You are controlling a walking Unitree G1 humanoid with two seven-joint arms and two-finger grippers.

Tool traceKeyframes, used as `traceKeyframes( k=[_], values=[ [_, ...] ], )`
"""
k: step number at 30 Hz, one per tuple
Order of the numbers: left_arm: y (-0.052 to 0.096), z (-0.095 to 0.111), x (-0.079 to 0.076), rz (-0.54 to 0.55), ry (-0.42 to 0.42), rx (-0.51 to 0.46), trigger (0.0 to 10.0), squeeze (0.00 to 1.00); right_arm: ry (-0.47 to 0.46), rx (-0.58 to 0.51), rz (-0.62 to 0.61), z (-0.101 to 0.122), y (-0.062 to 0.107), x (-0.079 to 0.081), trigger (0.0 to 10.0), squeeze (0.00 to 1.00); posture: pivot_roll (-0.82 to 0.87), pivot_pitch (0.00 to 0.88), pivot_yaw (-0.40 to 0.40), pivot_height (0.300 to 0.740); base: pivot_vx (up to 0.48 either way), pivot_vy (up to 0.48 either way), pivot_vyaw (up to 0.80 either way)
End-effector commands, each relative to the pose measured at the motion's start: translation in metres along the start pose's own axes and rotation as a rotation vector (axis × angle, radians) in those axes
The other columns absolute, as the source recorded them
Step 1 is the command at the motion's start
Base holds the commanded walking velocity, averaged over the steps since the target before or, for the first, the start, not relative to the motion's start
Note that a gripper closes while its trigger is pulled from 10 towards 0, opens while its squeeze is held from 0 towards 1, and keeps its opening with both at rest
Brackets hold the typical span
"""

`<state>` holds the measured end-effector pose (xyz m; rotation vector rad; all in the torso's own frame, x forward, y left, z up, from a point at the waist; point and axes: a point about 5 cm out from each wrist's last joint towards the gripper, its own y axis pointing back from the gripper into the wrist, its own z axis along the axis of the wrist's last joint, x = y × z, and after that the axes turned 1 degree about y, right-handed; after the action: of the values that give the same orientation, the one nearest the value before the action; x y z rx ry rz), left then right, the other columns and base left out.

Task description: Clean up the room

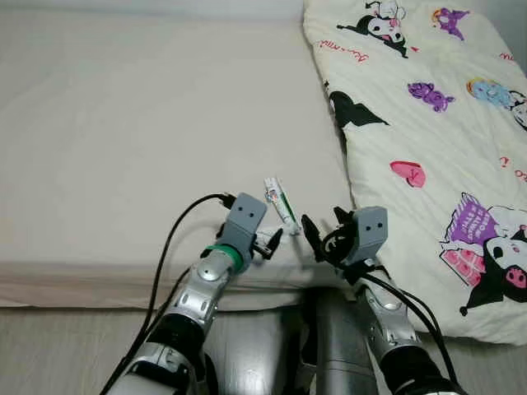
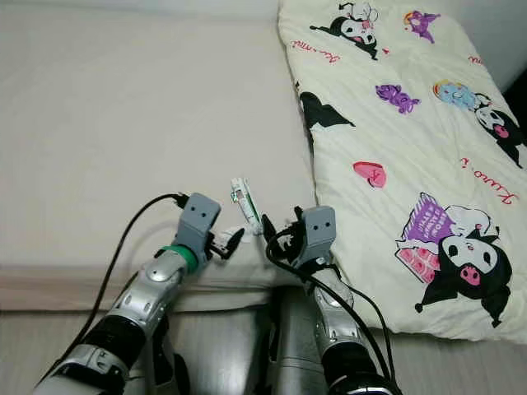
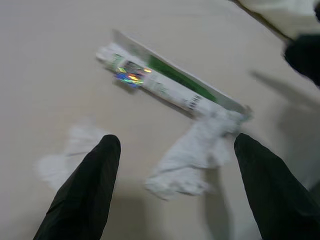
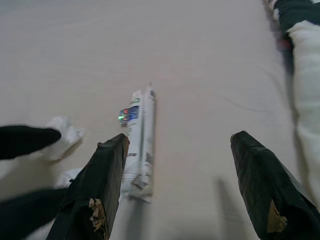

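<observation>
Here, the left gripper and right gripper both hang with jaws spread and empty above the bed. A thin wrapper lies just ahead of the right jaws, crumpled tissue between the left ones. Both look light, soft and crushable; pinch the wrapper mid-length.

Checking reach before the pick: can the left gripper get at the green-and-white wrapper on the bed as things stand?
Probably yes. The left gripper is open just short of the wrapper, with only crumpled tissue between; the right gripper hovers close beside.

Beige bed, cartoon quilt, flattened tube, crumpled tissue
</observation>
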<state>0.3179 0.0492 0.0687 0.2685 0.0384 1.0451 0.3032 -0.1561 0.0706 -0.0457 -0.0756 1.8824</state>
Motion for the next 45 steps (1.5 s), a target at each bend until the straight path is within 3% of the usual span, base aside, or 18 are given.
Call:
traceKeyframes(
  k=[1,6,8,11,12,13,16,17,22,24,28,37,40,41,42,43,44,45],
  values=[
    [-0.001,-0.006,-0.007,-0.007,-0.031,0.034,10.0,1.0,-0.003,0.001,-0.034,0.001,0.004,-0.01,10.0,0.0,-0.01,0.151,0.01,0.555,0.0,0.0,0.0],
    [-0.004,-0.006,-0.013,0.035,-0.053,0.036,10.0,1.0,0.018,-0.022,-0.085,0.009,0.007,-0.028,10.0,0.0,-0.03,0.157,0.016,0.555,0.0,0.0,0.0],
    [-0.012,0.005,-0.014,0.138,-0.099,0.004,10.0,1.0,0.038,-0.049,-0.117,0.02,0.006,-0.04,10.0,0.0,-0.05,0.166,0.019,0.555,0.0,0.0,0.0],
    [-0.014,0.007,-0.014,0.152,-0.106,0.001,10.0,1.0,0.04,-0.054,-0.119,0.021,0.006,-0.041,10.0,0.0,-0.06,0.17,0.021,0.555,0.0,0.0,0.0],
    [-0.015,0.009,-0.012,0.173,-0.115,0.001,10.0,0.88,0.039,-0.058,-0.12,0.022,0.006,-0.04,10.0,0.0,-0.07,0.175,0.022,0.555,0.0,0.0,0.0],
    [-0.016,0.009,-0.009,0.201,-0.128,0.009,10.0,0.22,0.039,-0.059,-0.119,0.022,0.007,-0.04,10.0,0.0,-0.07,0.177,0.022,0.555,0.0,0.0,0.0],
    [-0.016,0.009,-0.007,0.221,-0.138,0.014,10.0,0.22,0.039,-0.061,-0.119,0.022,0.008,-0.039,10.0,0.0,-0.07,0.182,0.022,0.555,0.0,0.0,0.0],
    [-0.016,0.007,-0.005,0.236,-0.166,0.036,10.0,0.0,0.036,-0.059,-0.117,0.02,0.01,-0.037,10.0,0.0,-0.07,0.187,0.021,0.555,0.0,0.0,0.0],
    [-0.015,-0.002,-0.004,0.226,-0.196,0.095,10.0,0.0,0.029,-0.054,-0.115,0.018,0.012,-0.034,10.0,0.0,-0.07,0.196,0.025,0.555,0.0,0.0,0.0],
    [-0.012,-0.016,-0.006,0.18,-0.152,0.187,10.0,0.0,0.025,-0.049,-0.116,0.017,0.015,-0.033,10.0,0.0,-0.07,0.205,0.027,0.555,0.0,0.0,0.0],
    [-0.01,-0.02,-0.005,0.183,-0.14,0.21,10.0,0.0,0.022,-0.046,-0.118,0.016,0.016,-0.034,10.0,0.0,-0.07,0.205,0.027,0.555,0.0,0.0,0.0],
    [-0.006,-0.031,0.015,0.366,-0.216,0.296,10.0,0.0,0.014,-0.038,-0.118,0.017,0.015,-0.032,10.0,0.0,-0.07,0.21,0.02,0.555,0.0,0.0,0.0],
    [-0.006,-0.032,0.016,0.374,-0.214,0.305,10.0,0.0,0.014,-0.038,-0.118,0.017,0.015,-0.032,10.0,0.0,-0.07,0.21,0.02,0.555,0.0,0.0,0.0],
    [-0.005,-0.034,0.017,0.38,-0.202,0.317,4.4,0.0,0.012,-0.038,-0.12,0.017,0.015,-0.033,10.0,0.0,-0.07,0.21,0.02,0.555,0.0,0.0,0.0],
    [-0.005,-0.034,0.017,0.38,-0.202,0.317,4.4,0.0,0.012,-0.038,-0.12,0.017,0.015,-0.033,10.0,0.0,-0.07,0.21,0.02,0.555,0.0,0.0,0.0],
    [-0.004,-0.035,0.018,0.381,-0.186,0.324,1.2,0.0,0.008,-0.039,-0.123,0.017,0.015,-0.033,10.0,0.0,-0.07,0.21,0.02,0.555,0.0,0.0,0.0],
    [-0.004,-0.035,0.018,0.381,-0.186,0.324,1.2,0.0,0.008,-0.039,-0.123,0.017,0.015,-0.033,10.0,0.0,-0.07,0.21,0.02,0.555,0.0,0.0,0.0],
    [-0.004,-0.035,0.019,0.384,-0.171,0.328,0.0,0.0,0.004,-0.038,-0.127,0.017,0.016,-0.033,10.0,0.0,-0.07,0.21,0.02,0.555,0.0,0.0,0.0]
  ],
)
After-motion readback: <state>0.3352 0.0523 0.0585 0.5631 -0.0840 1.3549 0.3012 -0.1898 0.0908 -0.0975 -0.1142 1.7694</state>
